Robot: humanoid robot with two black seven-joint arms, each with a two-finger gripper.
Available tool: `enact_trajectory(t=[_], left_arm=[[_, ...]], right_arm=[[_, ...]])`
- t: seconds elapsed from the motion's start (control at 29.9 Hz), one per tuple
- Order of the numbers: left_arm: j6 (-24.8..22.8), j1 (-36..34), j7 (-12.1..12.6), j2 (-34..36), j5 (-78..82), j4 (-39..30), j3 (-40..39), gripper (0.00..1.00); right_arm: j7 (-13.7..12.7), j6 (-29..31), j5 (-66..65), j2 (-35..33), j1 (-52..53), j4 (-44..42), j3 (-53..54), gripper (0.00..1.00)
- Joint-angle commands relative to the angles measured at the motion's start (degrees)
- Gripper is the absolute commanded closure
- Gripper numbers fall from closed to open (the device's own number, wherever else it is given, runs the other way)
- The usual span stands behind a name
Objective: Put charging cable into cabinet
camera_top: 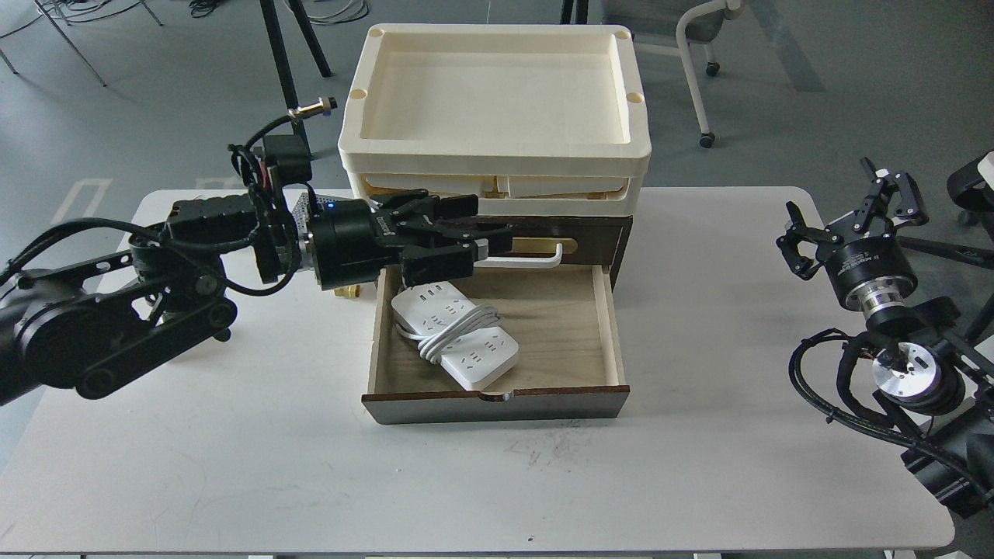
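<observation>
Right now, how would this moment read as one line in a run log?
white power strip with coiled cord: inside open drawer | dark brown wooden cabinet: drawer pulled out | left gripper: above drawer's back | right gripper: open, idle

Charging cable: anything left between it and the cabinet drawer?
Nothing visible. The charging cable already lies inside the open drawer of the cabinet, toward its left side. The left gripper is above the drawer's back edge, apart from the cable. The drawer itself is pulled out, not yet closed.
</observation>
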Motion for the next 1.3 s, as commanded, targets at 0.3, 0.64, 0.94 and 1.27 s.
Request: enact_trajectory(t=[0.3, 0.64, 0.94, 1.27], left_arm=[[-5.98, 0.15, 0.00, 5.13, -48.28, 6.28, -17.34, 0.02], [-11.77, 0.15, 7.35, -4.53, -74.57, 37.81, -22.72, 0.01], [-19.66, 2.42, 7.35, -15.70, -92.59, 57.97, -22.81, 0.01], [-19.66, 11.74, 6.91, -19.65, -97.80, 58.33, -22.81, 0.01]], right_arm=[[0.00, -0.07, 0.01, 0.00, 0.00, 0.00, 0.00, 0.00], [-0.88, -0.33, -0.08, 0.00, 0.26, -0.08, 0.00, 0.00], [-0.97, -0.33, 0.71, 0.00, 0.35, -0.17, 1.06, 0.00], [-0.26, -0.33, 0.62, 0.00, 0.17, 0.09, 0.88, 0.00]])
